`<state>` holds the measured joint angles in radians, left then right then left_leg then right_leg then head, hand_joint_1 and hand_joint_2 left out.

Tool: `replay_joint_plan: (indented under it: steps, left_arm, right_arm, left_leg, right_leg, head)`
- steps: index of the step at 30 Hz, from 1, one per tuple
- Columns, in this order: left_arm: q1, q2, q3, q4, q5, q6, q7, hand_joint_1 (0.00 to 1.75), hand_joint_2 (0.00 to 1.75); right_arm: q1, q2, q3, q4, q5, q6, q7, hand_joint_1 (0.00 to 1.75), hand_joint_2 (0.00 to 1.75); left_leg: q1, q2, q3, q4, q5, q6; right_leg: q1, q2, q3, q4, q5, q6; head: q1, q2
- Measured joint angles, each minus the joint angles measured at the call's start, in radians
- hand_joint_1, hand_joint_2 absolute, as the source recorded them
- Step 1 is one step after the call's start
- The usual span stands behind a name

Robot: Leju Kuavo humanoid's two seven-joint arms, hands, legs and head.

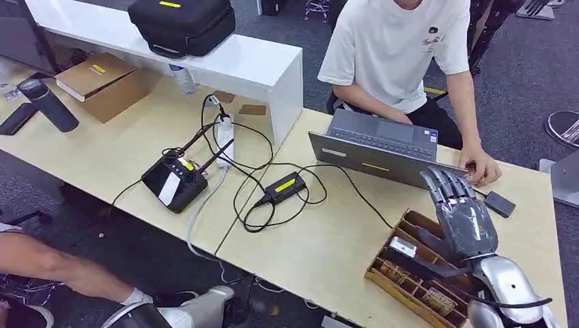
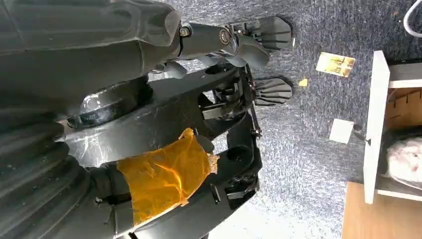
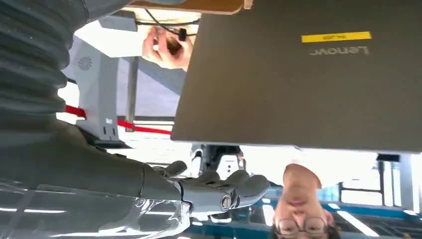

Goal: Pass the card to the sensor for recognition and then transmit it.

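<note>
The right hand [image 1: 459, 208] hovers with fingers spread, holding nothing, over the wooden tray [image 1: 392, 273] at the worktop's [image 1: 321, 253] near right edge. The small white camera above the tray is fixed to the hand. The left hand's state I cannot tell.

Grey laptop [image 1: 382, 152], yellow sticker; brown tray [image 1: 399, 287].

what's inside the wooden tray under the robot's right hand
The brown wooden divided tray holds small pale pieces in nearer compartments. The right hand and silver forearm cover the right-side compartments, so their contents can't be seen.
</note>
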<state>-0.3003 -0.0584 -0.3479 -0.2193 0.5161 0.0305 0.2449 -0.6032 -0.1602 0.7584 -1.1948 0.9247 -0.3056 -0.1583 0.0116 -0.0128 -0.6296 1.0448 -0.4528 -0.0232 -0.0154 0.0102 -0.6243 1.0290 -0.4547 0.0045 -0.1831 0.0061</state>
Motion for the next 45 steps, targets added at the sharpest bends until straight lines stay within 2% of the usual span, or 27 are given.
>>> replay_joint_plan:
  steps: [20, 23, 28, 33, 45]
  left_arm:
    - [0.020, 0.014, 0.014, 0.000, 0.000, -0.010, -0.018, 0.00, 1.75]
    - [0.020, 0.015, 0.021, 0.000, 0.000, -0.010, -0.018, 0.00, 1.75]
    - [0.024, 0.015, 0.030, 0.000, 0.003, -0.002, -0.018, 0.00, 1.75]
    - [0.032, 0.016, 0.039, 0.000, 0.003, 0.001, -0.021, 0.00, 1.75]
    - [0.042, 0.017, 0.065, 0.000, 0.004, 0.002, -0.026, 0.00, 1.75]
  right_arm:
    - [0.043, -0.085, 0.046, -0.019, -0.072, 0.061, 0.012, 0.00, 1.75]
    - [0.055, -0.086, 0.046, -0.019, -0.068, 0.051, 0.032, 0.00, 1.75]
    - [0.084, -0.087, 0.041, -0.032, 0.000, -0.012, 0.117, 0.00, 1.75]
    - [0.113, -0.100, 0.031, -0.072, 0.057, -0.021, 0.180, 0.00, 1.75]
    - [0.155, -0.125, 0.028, -0.141, 0.078, 0.003, 0.221, 0.00, 1.75]
  left_leg:
    - [0.000, 0.000, 0.000, 0.000, 0.000, 0.000]
    - [0.000, 0.000, 0.000, 0.000, 0.000, 0.000]
    - [0.000, 0.000, 0.000, 0.000, 0.000, 0.000]
    - [0.000, 0.000, 0.000, 0.000, 0.000, 0.000]
    - [0.000, 0.000, 0.000, 0.000, -0.001, 0.001]
  right_leg:
    - [0.000, 0.000, 0.000, 0.000, 0.000, 0.000]
    - [0.000, 0.000, 0.000, 0.000, 0.000, 0.000]
    - [0.000, 0.000, 0.000, 0.000, 0.000, 0.000]
    - [0.000, 0.000, 0.000, 0.000, 0.000, 0.000]
    - [0.000, 0.000, 0.000, -0.001, 0.000, 0.000]
  head:
    - [0.000, 0.000]
    - [0.000, 0.000]
    - [0.000, 0.000]
    - [0.000, 0.000]
    - [0.000, 0.000]
